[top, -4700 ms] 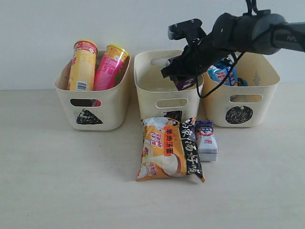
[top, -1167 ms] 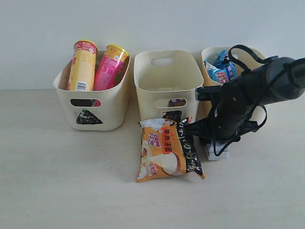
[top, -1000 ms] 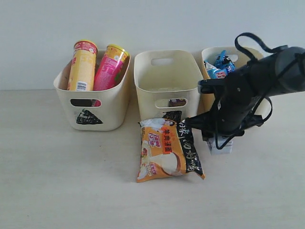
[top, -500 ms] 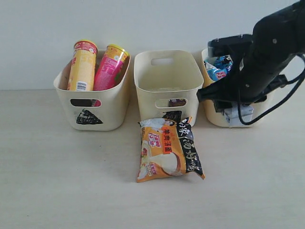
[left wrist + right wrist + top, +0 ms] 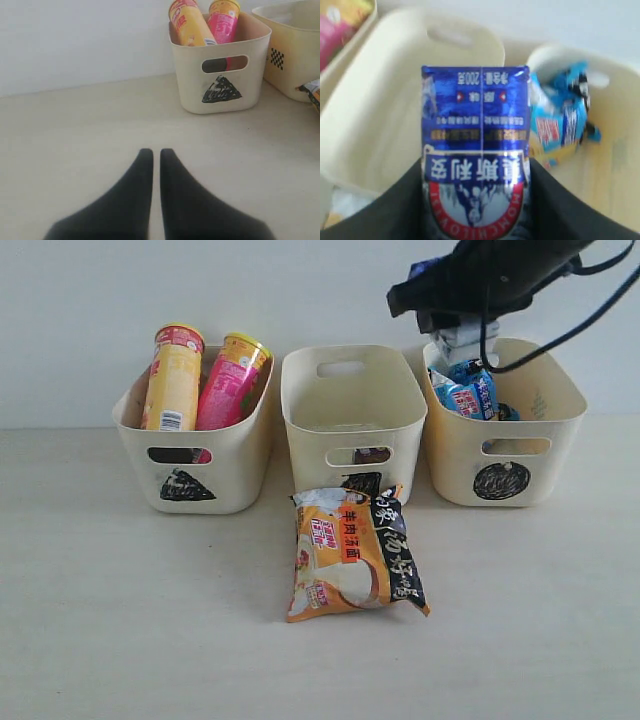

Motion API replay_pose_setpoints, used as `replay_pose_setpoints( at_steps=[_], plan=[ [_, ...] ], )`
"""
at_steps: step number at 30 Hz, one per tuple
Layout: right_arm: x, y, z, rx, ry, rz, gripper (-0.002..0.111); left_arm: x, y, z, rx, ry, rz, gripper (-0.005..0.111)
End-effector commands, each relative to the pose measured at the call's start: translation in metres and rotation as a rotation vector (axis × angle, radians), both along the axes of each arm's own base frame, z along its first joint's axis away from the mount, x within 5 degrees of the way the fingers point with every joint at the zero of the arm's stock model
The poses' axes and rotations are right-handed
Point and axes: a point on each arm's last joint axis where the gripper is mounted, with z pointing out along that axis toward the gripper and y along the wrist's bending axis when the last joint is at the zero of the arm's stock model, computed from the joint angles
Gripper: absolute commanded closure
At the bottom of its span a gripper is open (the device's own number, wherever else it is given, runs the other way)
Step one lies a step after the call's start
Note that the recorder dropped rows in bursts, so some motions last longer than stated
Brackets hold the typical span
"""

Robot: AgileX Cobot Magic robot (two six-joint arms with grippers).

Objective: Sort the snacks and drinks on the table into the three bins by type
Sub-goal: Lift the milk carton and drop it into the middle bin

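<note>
My right gripper [image 5: 462,332] is shut on the white-blue carton [image 5: 472,341] [image 5: 475,150], held high over the left part of the circle bin [image 5: 505,425] [image 5: 615,165]. The blue noodle packet [image 5: 465,392] [image 5: 560,120] lies in the circle bin. A yellow can [image 5: 172,380] and a pink can [image 5: 230,380] stand in the triangle bin [image 5: 190,455] [image 5: 220,75]. Through the middle bin's handle cutout the purple carton [image 5: 372,454] shows. On the table [image 5: 120,620], before the middle bin, lies the orange-black packet [image 5: 350,555]. My left gripper [image 5: 156,152] is shut, well above bare table.
A pale wall rises directly behind the three bins. The right arm's dark body and cable [image 5: 560,300] hang above the circle bin. The orange-black packet covers most of the middle bin's square mark. The left gripper does not show in the exterior view.
My right gripper closed on the white-blue carton on the table in front of the circle bin and lifted it up and back, above the bins' rims. The orange-black packet stayed put.
</note>
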Motion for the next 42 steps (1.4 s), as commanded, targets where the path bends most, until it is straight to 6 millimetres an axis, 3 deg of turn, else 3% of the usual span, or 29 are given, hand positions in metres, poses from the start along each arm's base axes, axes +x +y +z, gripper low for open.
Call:
replay_pose_setpoints(
  at_steps=[1,10,20,22,26,30,32,37,40,42],
  plan=[
    [0.033,0.012,-0.003,0.025,-0.077,0.012,0.108,0.000,0.000,-0.001,-0.012,-0.004,0.003,0.102],
    [0.090,0.036,-0.059,0.052,-0.086,0.017,0.108,0.000,0.000,-0.001,-0.012,-0.004,0.003,0.102],
    [0.111,0.049,-0.110,0.135,-0.066,0.004,0.108,0.000,0.000,-0.001,-0.012,-0.004,0.003,0.102],
    [0.113,0.049,-0.117,0.133,-0.061,0.005,0.103,0.000,0.000,-0.001,-0.012,-0.004,0.003,0.102],
    [0.114,0.050,-0.121,0.140,-0.059,0.004,0.078,0.000,0.000,-0.001,-0.012,-0.004,0.003,0.102],
    [0.114,0.050,-0.120,0.148,-0.062,0.002,0.036,0.000,0.000,-0.001,-0.012,-0.004,0.003,0.102],
    [0.113,0.050,-0.117,0.151,-0.063,0.000,0.025,0.000,0.000,-0.001,-0.012,-0.004,0.003,0.102],
    [0.108,0.047,-0.093,0.150,-0.062,-0.009,0.027,0.000,0.000,-0.001,-0.012,-0.004,0.003,0.102],
    [0.102,0.044,-0.073,0.148,-0.059,-0.016,0.039,0.000,0.000,-0.001,-0.012,-0.004,0.003,0.102],
    [0.096,0.041,-0.061,0.138,-0.040,-0.024,0.054,0.000,0.000,-0.001,-0.012,-0.004,0.003,0.102]
  ],
)
